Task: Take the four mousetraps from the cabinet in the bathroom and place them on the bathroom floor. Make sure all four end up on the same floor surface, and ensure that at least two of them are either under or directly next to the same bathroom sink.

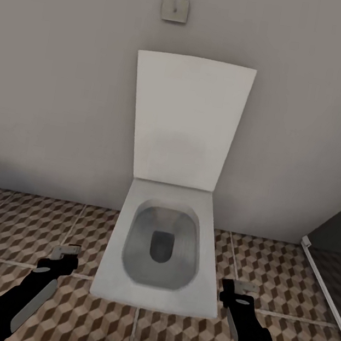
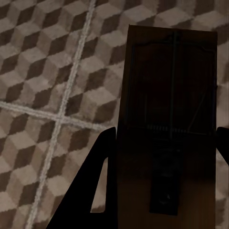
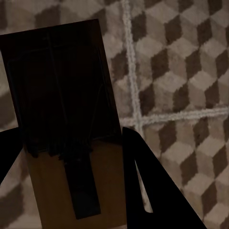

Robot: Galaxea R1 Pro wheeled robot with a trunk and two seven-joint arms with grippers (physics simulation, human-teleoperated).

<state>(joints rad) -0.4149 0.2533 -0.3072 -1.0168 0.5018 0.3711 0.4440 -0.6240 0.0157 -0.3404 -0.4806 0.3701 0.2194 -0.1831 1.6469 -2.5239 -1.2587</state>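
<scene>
Above cube-patterned floor (image 1: 15, 233), each tool (image 2: 162, 143) (image 3: 71, 148) pinches a mousetrap (image 2: 167, 95) (image 3: 57, 81) between its fingers.

Head camera looks down at toilet (image 1: 162, 236); wrist cameras (closer) share its tiled floor (image 1: 16, 228).

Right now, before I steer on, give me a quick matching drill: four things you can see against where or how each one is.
Things:
1. toilet lid
2. left gripper
3. right gripper
4. wall plate

States:
A. on the wall above the toilet
B. raised against the wall
C. holding a mousetrap over the floor tiles, left of the bowl
D. holding a mousetrap, right of the bowl

Pairs: 1-B, 2-C, 3-D, 4-A
</scene>
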